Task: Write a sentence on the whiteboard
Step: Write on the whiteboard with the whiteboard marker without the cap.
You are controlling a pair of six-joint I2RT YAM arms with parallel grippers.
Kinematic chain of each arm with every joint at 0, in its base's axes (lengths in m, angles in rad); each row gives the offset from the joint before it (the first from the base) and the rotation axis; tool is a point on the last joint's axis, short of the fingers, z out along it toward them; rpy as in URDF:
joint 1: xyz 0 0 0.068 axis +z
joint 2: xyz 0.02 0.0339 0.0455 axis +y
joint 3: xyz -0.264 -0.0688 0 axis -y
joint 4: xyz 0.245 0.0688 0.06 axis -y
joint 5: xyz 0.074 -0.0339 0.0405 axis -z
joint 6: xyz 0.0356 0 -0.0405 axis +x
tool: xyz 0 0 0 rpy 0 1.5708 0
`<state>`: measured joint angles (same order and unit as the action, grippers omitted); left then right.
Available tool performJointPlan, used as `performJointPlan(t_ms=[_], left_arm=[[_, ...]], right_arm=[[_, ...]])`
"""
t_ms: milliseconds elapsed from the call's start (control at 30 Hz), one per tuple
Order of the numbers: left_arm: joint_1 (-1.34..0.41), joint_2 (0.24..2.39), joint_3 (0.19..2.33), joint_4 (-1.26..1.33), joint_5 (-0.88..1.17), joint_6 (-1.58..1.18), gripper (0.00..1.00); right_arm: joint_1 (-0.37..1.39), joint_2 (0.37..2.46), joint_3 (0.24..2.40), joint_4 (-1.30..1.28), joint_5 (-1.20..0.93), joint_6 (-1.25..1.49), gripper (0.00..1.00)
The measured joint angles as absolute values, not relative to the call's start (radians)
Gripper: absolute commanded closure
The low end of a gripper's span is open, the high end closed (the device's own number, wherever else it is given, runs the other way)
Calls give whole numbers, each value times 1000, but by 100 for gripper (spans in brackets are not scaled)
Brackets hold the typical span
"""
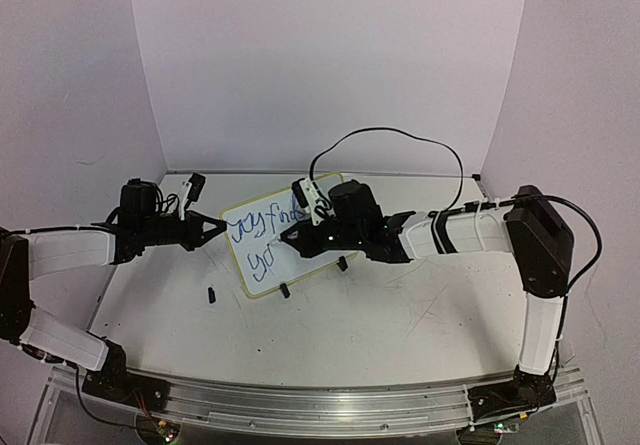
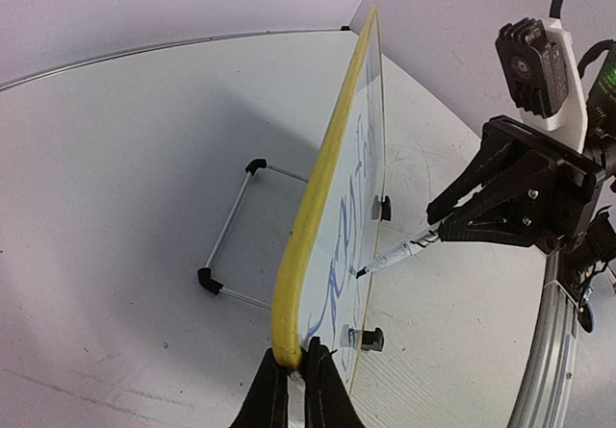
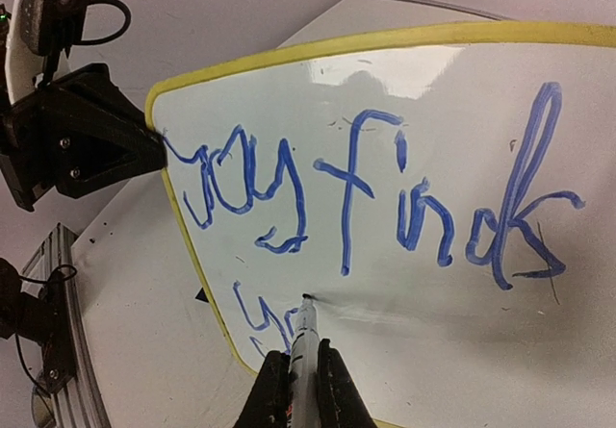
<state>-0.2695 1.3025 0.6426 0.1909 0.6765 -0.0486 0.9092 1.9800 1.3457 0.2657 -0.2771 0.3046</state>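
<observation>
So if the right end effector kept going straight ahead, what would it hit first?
The whiteboard: the marker in the right end effector has its tip at the board's face, below the blue writing, apparently touching.

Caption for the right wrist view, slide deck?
Mid-sentence: right gripper holds marker tip on the whiteboard, second blue line; left gripper clamps its edge.

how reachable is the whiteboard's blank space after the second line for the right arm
Probably yes: the right gripper holds the marker tip on the whiteboard beside it; the left gripper clamps the far edge, well clear.
</observation>
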Motion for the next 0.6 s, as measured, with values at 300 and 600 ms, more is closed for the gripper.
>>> performJointPlan(t_ms=[300, 600], left_arm=[[-270, 1303, 643, 191, 677, -48, 100], [-270, 1303, 648, 183, 676, -33, 100]], right_arm=[[915, 1871, 1213, 302, -282, 308, 100], [915, 1869, 1211, 342, -278, 234, 100]])
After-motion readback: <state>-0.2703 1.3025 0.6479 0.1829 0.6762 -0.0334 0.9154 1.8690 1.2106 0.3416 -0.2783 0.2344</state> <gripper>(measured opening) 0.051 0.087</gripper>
